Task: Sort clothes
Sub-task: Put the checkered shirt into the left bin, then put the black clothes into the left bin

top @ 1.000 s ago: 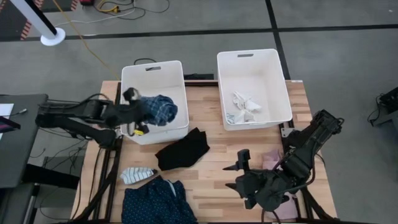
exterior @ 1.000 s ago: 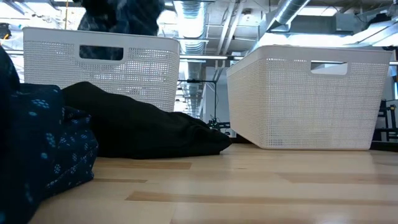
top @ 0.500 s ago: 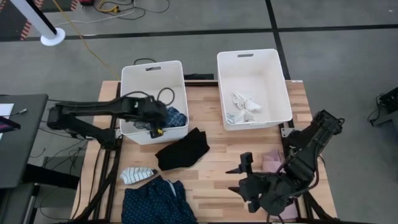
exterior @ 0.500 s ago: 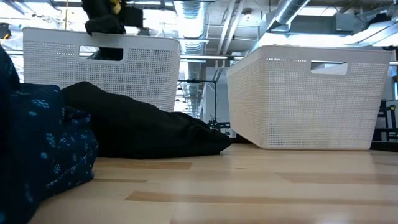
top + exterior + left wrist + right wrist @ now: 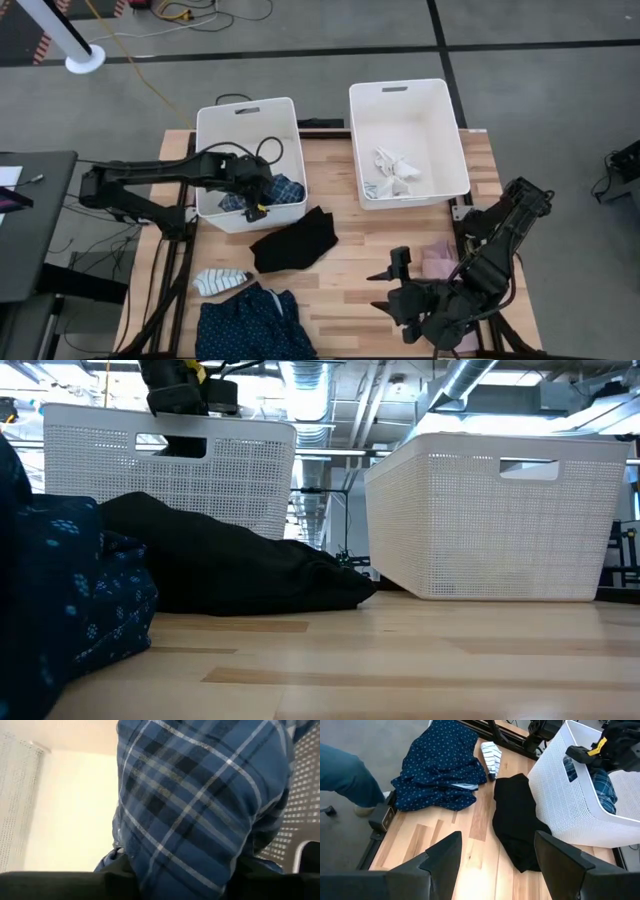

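My left gripper (image 5: 262,192) reaches into the left white bin (image 5: 245,105), opening on the blue plaid garment (image 5: 286,189), which fills the left wrist view (image 5: 200,795). My right gripper (image 5: 392,268) is open and empty above the table's near right part, beside the pale pink garment (image 5: 437,262). The black garment (image 5: 293,240) lies flat on the table in front of the left bin. The blue-white striped garment (image 5: 218,281) and the navy patterned garment (image 5: 250,325) lie at the near left. A white garment (image 5: 392,172) lies in the right bin (image 5: 395,88). My left gripper has a bunch of the plaid cloth (image 5: 185,870) between its fingers. The cloth itself covers the fingertips, so which edge or how many layers cannot be told. It comes slanting down from the table's left side. The garment rests in the bin, against its right wall.
The two bins stand side by side at the table's far edge. Bare wood (image 5: 350,250) lies between the black garment and my right gripper. A person's leg and shoe (image 5: 350,780) show on the floor beyond the table's near edge.
My left gripper has gone down and toward the table's right, from above the left bin's rim into the bin, with the plaid garment. The garment hung bunched above the bin then and lies inside it now.
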Tool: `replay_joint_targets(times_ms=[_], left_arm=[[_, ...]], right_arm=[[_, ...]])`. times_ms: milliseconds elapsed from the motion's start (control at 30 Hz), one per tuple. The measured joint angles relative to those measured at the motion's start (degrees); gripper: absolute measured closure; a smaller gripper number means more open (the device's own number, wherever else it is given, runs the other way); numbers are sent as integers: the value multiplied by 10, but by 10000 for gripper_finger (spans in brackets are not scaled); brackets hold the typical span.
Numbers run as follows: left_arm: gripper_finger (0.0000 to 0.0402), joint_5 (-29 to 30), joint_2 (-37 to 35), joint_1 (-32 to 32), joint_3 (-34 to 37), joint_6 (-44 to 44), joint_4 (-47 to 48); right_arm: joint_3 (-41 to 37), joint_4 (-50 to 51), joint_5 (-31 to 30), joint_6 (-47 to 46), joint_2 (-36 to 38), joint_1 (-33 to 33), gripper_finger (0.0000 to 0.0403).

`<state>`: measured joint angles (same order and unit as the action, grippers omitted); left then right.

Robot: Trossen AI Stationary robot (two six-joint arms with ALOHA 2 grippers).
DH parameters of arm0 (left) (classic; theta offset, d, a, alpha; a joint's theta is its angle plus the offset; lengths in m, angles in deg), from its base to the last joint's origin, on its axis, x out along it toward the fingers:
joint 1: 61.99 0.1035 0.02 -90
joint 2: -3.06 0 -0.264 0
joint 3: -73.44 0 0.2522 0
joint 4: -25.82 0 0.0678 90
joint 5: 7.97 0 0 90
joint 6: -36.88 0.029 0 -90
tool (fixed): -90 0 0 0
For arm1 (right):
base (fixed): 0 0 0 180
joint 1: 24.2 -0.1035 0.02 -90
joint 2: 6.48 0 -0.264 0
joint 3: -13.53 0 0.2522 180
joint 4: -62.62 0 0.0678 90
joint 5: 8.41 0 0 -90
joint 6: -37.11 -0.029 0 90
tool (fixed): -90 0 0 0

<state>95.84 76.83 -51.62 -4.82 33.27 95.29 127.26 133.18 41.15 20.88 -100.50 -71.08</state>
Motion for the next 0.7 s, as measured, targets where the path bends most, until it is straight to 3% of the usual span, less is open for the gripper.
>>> replay_joint_targets(times_ms=[700], left_arm=[[198, 7, -76, -27, -65, -12, 63]], right_arm=[[0, 0, -1, 2, 0, 4, 137]])
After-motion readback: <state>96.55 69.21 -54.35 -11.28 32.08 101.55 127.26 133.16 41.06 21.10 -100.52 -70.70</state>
